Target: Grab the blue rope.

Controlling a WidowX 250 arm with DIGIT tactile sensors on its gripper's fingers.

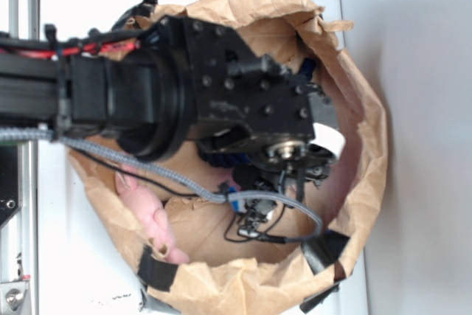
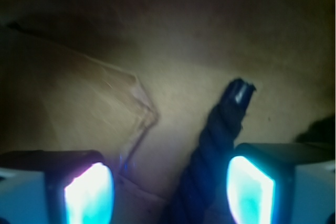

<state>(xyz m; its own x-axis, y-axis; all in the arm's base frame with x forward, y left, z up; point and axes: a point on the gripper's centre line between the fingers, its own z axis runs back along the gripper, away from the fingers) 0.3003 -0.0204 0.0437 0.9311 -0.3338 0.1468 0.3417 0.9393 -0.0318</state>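
With my gripper [image 2: 168,187] spread wide, I'd pinch the blue rope [image 2: 220,129] mid-length; it's probably soft and bendy.

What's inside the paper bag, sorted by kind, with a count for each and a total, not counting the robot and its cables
Rope: 1, the blue rope, between the open gripper fingers.
Plush toy: 1, the pink plush by the paper bag wall.
Total: 2 visible; the arm hides part of the bag floor.
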